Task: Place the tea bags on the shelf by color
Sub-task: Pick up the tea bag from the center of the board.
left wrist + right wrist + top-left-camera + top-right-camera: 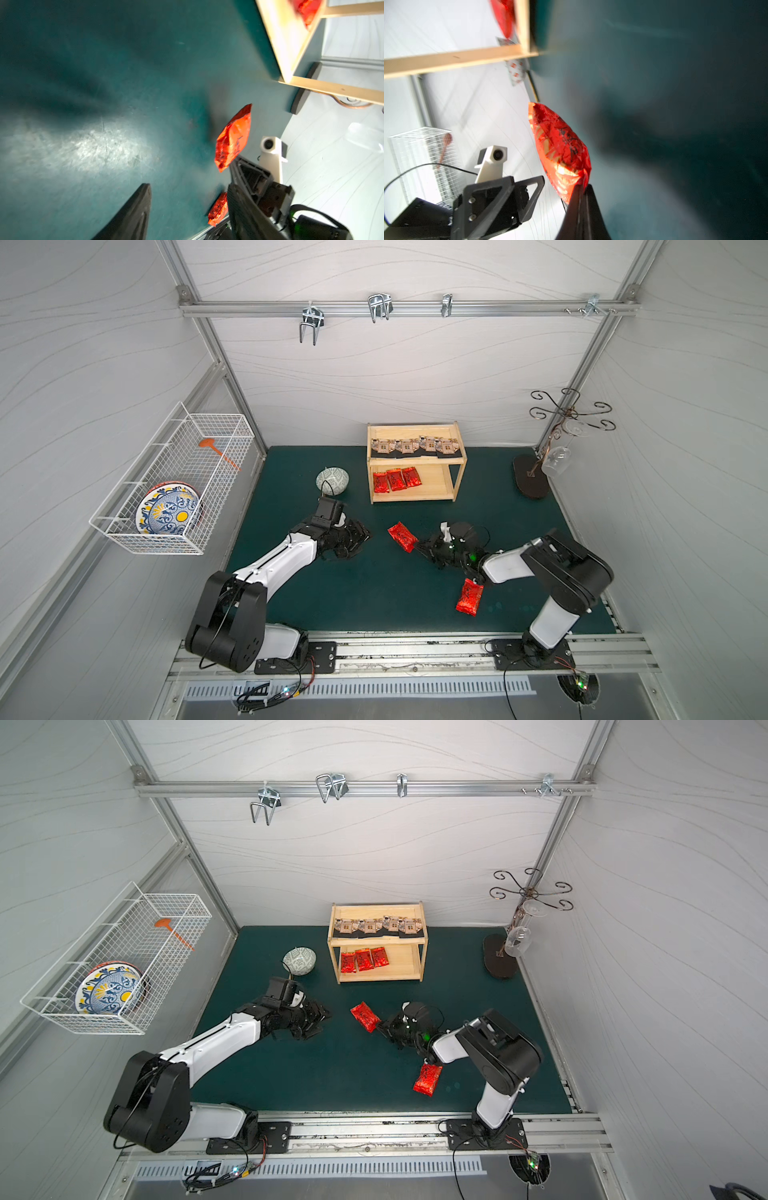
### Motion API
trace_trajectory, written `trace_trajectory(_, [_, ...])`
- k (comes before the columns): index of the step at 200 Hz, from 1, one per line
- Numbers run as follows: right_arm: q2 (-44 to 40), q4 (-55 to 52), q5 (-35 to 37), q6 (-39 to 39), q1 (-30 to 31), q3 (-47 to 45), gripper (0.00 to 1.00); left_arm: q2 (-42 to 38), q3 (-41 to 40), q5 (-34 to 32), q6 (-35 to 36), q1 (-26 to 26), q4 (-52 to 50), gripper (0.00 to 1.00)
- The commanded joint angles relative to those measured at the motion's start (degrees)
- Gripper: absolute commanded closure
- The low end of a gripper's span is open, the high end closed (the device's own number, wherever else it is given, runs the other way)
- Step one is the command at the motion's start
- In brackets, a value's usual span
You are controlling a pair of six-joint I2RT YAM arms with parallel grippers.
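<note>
Carry step: right pincer (585, 186) grips a red sachet (560, 143) by its corner; next, set it on the shelf (436, 489), lower tier, beside three others (395, 480); left pincer (362, 536) half-open, empty

Mat (374, 593) before shelf (415, 498) lies open (1 bowl (332, 480), 1 red sachet aside).

top views look steeply down; wrist views hug the mat (62, 62).
</note>
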Motion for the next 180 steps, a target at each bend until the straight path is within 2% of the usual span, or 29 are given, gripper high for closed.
trace_trajectory(1, [-6.35,-10.36,6.51,-1.83,-0.34,2.73,1.0,-1.74,4.23,-1.81,7.09,0.2,-8.45,0.36])
trace_trajectory(44, [-8.16,-20.39,16.61,-5.7,-3.08,10.83,1.0,-2.47,6.75,-1.12,10.9,0.44,-12.18,0.36])
trace_trajectory(100, [1.68,-20.96,24.44,-7.52,-7.28,21.15,1.0,-3.15,6.77,0.57,13.79,1.9,-12.86,0.35])
trace_trajectory(143, [6.87,-22.35,31.72,-10.38,-8.02,28.47,1.0,-3.21,5.81,1.55,15.21,3.24,-12.65,0.35])
trace_trajectory(180, [12.47,-22.56,33.2,-9.55,-8.68,33.13,1.0,-3.49,4.12,2.49,15.64,4.12,-11.75,0.35])
